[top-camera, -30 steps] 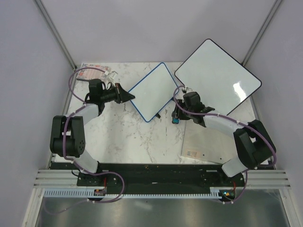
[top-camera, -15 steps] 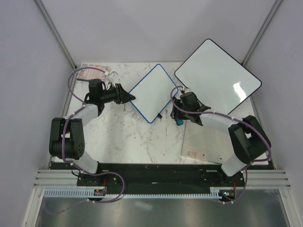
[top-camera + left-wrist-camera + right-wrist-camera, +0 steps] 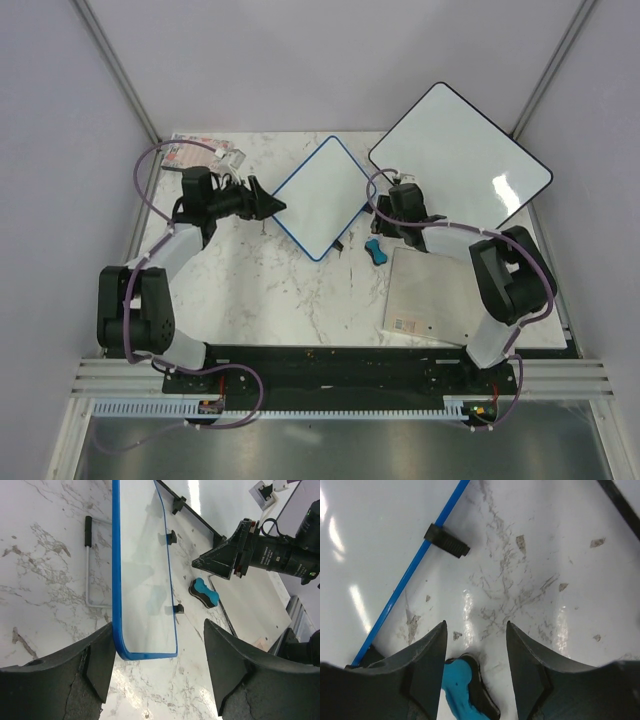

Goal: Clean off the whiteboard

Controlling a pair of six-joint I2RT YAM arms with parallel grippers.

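The whiteboard (image 3: 322, 193), blue-framed with small black feet, lies diamond-wise at the table's middle, and its white face looks blank from above. My left gripper (image 3: 272, 205) is open at its left corner; in the left wrist view the rounded corner (image 3: 145, 652) sits between the spread fingers (image 3: 97, 660) without touching them. A blue and black eraser (image 3: 375, 250) lies loose on the marble just right of the board. My right gripper (image 3: 383, 222) hovers open just behind it. In the right wrist view the eraser (image 3: 465, 692) rests low between the fingers, beside the left one, with the frame (image 3: 410, 572) beyond.
A larger black-framed blank whiteboard (image 3: 460, 160) leans at the back right. A flat beige sheet (image 3: 440, 295) with a barcode label lies at the front right. Small packets (image 3: 200, 153) sit in the back left corner. A thin wire stand (image 3: 89, 565) lies under the blue board.
My left gripper has opened off the whiteboard's corner. My right gripper has let the eraser go onto the table and drawn back a little from it.
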